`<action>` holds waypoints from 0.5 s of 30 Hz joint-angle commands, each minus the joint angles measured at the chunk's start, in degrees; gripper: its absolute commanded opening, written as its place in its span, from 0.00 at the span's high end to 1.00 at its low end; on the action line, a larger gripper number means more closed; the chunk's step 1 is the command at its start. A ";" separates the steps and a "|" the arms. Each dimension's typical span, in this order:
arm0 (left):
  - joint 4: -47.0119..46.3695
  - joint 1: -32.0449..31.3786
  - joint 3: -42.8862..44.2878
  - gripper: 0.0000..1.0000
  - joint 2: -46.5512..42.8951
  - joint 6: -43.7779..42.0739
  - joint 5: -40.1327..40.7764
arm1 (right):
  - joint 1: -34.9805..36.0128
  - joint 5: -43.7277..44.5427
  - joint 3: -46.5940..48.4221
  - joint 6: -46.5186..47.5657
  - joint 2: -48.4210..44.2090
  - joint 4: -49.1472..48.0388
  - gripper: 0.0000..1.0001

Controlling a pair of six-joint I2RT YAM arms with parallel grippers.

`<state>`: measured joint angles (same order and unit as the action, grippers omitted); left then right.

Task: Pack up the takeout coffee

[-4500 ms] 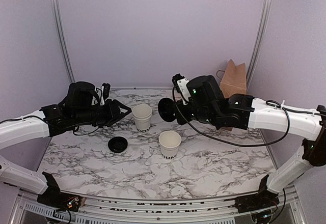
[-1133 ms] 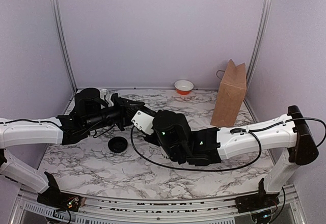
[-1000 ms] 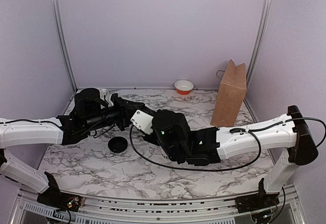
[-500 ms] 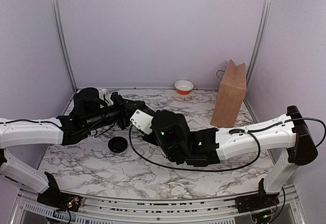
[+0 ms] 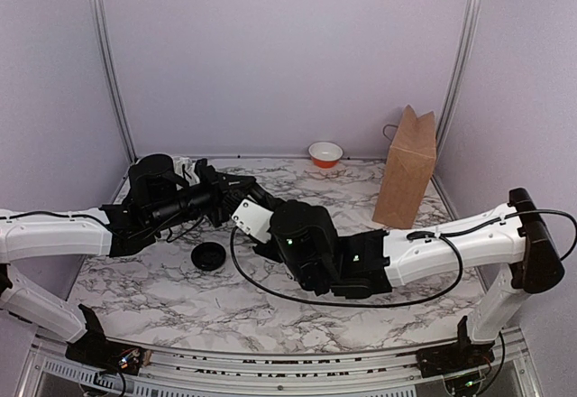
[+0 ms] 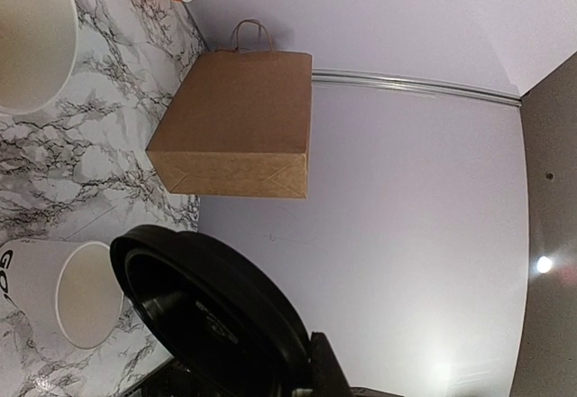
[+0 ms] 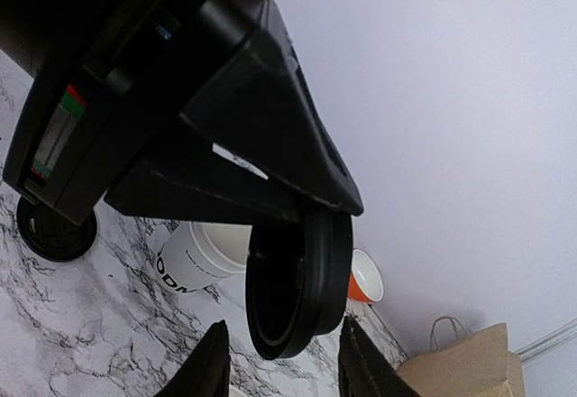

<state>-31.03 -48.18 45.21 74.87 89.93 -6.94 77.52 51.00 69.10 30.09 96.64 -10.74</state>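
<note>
While the left tool (image 7: 309,207) clamps the black lid (image 7: 297,280) edge-on above the worktop (image 5: 361,307), the right tool (image 7: 284,361) stands partly open, its 2 fingers (image 7: 213,365) parted on either side of the lid's lower rim. Beyond the lid, the white paper cup (image 7: 206,251) with dark lettering stands upright on the marble. Another black lid (image 5: 209,255) lies flat near it.

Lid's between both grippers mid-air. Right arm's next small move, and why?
Probably back the right gripper straight off: its fingers stand apart, clear of the black lid, which the left gripper pinches by the rim. That frees the left to carry it to the lettered cup.
</note>
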 commanded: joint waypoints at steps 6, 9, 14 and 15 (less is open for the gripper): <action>-3.09 -0.24 2.51 1.00 -0.08 -3.19 0.60 | 0.50 -1.60 -1.04 -5.95 -4.52 2.69 0.50; -3.14 -0.33 2.58 1.00 -0.23 -3.76 0.83 | 0.47 -2.15 -1.37 -7.52 -5.57 3.83 0.43; -3.17 -0.33 2.69 1.00 -0.25 -4.52 1.03 | 0.51 -3.71 -1.92 -10.20 -7.16 5.84 0.29; -3.17 -0.33 2.62 1.00 -0.25 -4.57 0.97 | 0.54 -4.13 -2.19 -10.48 -7.57 5.98 0.26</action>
<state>-32.10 -48.36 46.13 74.87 87.02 -6.57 77.54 48.64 67.31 22.79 91.72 -6.68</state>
